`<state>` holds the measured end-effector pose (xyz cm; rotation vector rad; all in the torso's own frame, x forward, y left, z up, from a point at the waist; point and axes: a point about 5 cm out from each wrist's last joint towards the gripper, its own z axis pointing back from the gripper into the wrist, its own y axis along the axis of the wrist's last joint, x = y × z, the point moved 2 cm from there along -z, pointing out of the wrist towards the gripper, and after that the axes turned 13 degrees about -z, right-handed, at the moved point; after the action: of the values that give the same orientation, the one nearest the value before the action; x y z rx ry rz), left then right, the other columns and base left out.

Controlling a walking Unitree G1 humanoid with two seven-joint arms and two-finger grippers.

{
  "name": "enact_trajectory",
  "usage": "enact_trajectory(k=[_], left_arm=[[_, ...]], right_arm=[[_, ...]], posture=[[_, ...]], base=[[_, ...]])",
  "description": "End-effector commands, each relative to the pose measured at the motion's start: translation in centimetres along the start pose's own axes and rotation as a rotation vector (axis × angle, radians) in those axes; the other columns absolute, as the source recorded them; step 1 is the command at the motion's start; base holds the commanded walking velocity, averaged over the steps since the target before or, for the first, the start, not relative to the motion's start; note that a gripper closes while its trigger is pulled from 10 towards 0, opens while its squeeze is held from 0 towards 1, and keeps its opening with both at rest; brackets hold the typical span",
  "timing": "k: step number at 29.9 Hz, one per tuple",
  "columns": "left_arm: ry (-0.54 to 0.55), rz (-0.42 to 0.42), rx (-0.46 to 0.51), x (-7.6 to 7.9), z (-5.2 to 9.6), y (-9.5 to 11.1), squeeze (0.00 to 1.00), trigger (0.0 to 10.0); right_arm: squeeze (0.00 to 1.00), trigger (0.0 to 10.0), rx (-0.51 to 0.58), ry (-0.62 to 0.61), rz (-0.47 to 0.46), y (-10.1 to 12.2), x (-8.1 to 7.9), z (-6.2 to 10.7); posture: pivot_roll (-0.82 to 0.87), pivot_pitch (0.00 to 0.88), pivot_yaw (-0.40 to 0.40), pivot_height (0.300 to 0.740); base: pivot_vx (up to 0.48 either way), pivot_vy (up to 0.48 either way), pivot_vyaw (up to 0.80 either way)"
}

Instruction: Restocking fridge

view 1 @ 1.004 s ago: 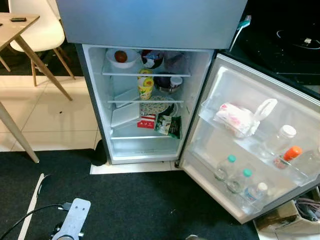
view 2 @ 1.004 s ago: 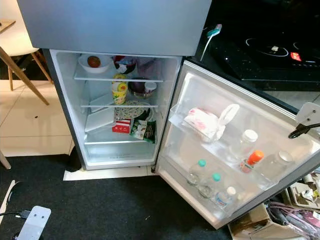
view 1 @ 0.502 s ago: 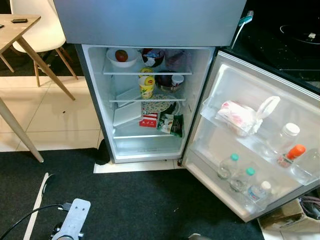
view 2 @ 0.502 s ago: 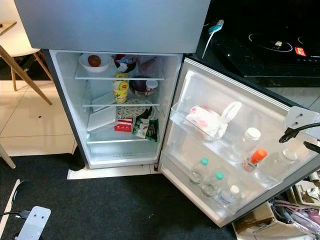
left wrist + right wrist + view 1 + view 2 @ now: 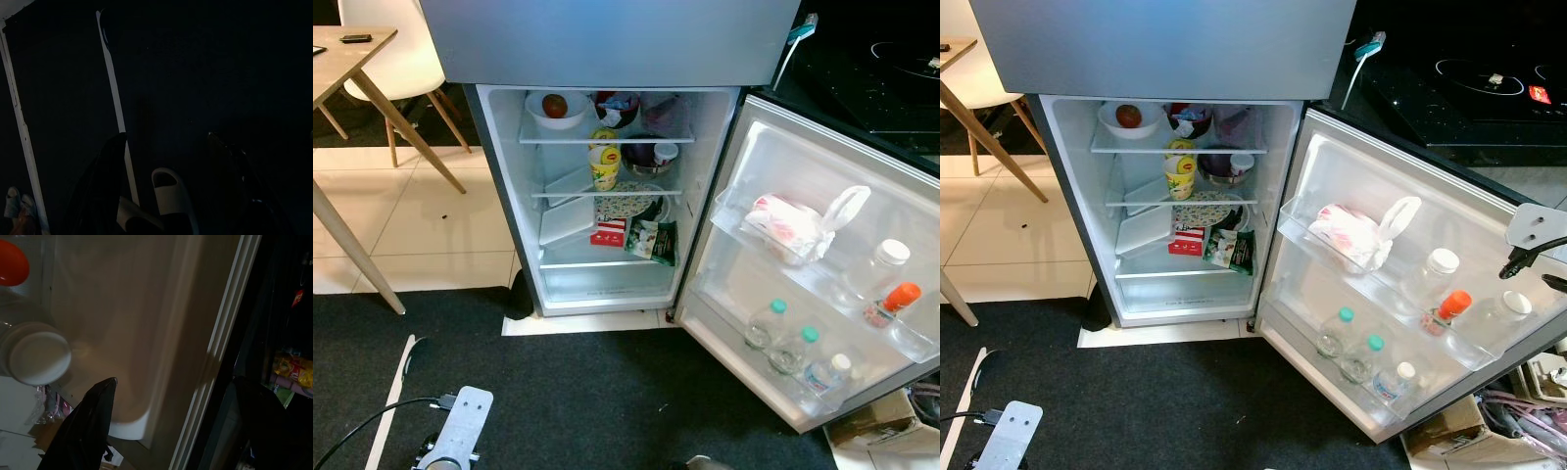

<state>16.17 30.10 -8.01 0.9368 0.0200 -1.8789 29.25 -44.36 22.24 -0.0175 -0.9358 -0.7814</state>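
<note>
At your far left stands a light wooden table (image 5: 352,59) with a white moulded chair (image 5: 396,44) behind it. Your left gripper (image 5: 166,196) hangs low over the black carpet (image 5: 607,392), well short of the fridge; in its dark wrist view the two black fingers (image 5: 105,181) stand apart, released and empty, with a pale slipper (image 5: 171,196) on the floor between them.

Ahead of that gripper the grey fridge (image 5: 607,39) stands open. On its top shelf sits a white bowl holding a red fruit (image 5: 555,106), beside a dark bowl (image 5: 617,108). Below is a yellow cup (image 5: 604,166), a patterned plate (image 5: 622,204), a red-and-white carton (image 5: 609,233) and a dark green packet (image 5: 656,243).

To the right, the white-lined fridge door (image 5: 1410,284) is swung wide. Its upper rack holds a pink-and-white plastic bag (image 5: 1356,233), a clear jar with a white lid (image 5: 1435,274) and an orange-capped bottle (image 5: 1447,309); three clear green-capped and white-capped bottles (image 5: 1361,357) stand in the lower rack.

Your right gripper (image 5: 1533,266) is at the door's outer edge, just beyond the white-lidded jar. Its wrist view shows one black finger (image 5: 88,426) before the door's inner wall; you cannot tell whether it is clenched or released.
</note>
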Motion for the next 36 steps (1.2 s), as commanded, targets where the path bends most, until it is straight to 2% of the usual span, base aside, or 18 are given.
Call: enact_trajectory(k=[1,8,14,24,25,27,29,31,35,36], left_arm=[[-0.013,-0.002,-0.012,0.6,0.1,-0.2,0.0,10.0],[-0.009,-0.003,-0.016,0.5,0.1,-0.3,0.0,10.0],[-0.011,-0.005,-0.012,0.5,0.1,-0.2,0.0,10.0],[-0.011,-0.006,-0.012,0.5,0.0,-0.1,0.0,10.0],[-0.01,-0.002,-0.01,0.4,0.0,0.0,0.0,10.0],[-0.01,-0.002,-0.009,0.4,0.1,-0.1,0.0,10.0],[-0.02,-0.02,-0.015,0.5,0.1,-0.3,0.0,10.0],[-0.02,-0.021,-0.017,0.5,0.1,-0.3,0.0,10.0],[-0.017,-0.017,-0.011,0.4,0.0,-0.1,0.0,10.0],[-0.017,-0.017,-0.011,0.4,0.0,-0.1,0.0,10.0]], right_arm=[[0.0,10.0,-0.062,0.101,0.014,-1.3,-1.7,-0.5],[0.0,10.0,-0.09,0.19,0.026,-1.8,-3.0,-0.8],[0.0,10.0,-0.042,0.282,0.027,-1.0,-4.0,-1.0],[0.0,10.0,0.057,0.361,0.058,0.9,-4.4,-0.8],[0.0,10.0,0.102,0.385,0.076,1.9,-4.4,-0.6],[0.0,10.0,0.122,0.396,0.086,2.3,-4.4,-0.5],[0.0,10.0,0.237,0.442,0.14,4.6,-4.6,0.0],[0.0,10.0,0.266,0.446,0.154,5.2,-4.6,0.2],[0.0,10.0,0.499,0.495,0.266,10.5,-4.7,2.9],[0.0,10.0,0.532,0.5,0.284,11.2,-4.8,3.5]], posture=[[-0.03,0.042,-0.045,0.706],[-0.03,0.037,-0.048,0.706],[-0.03,0.041,-0.045,0.706],[-0.04,0.036,-0.046,0.706],[-0.04,0.046,-0.041,0.706],[-0.04,0.043,-0.038,0.706],[-0.05,0.041,-0.038,0.706],[-0.05,0.041,-0.038,0.706],[-0.05,0.046,-0.036,0.706],[-0.05,0.046,-0.036,0.706]], base=[[0.0,0.0,0.0],[0.0,0.0,0.0],[0.0,0.0,0.0],[0.0,0.0,0.0],[0.0,0.0,0.0],[0.0,0.0,0.0],[0.0,0.0,0.0],[0.0,0.0,0.0],[0.0,0.0,0.0],[0.0,0.0,0.0]])
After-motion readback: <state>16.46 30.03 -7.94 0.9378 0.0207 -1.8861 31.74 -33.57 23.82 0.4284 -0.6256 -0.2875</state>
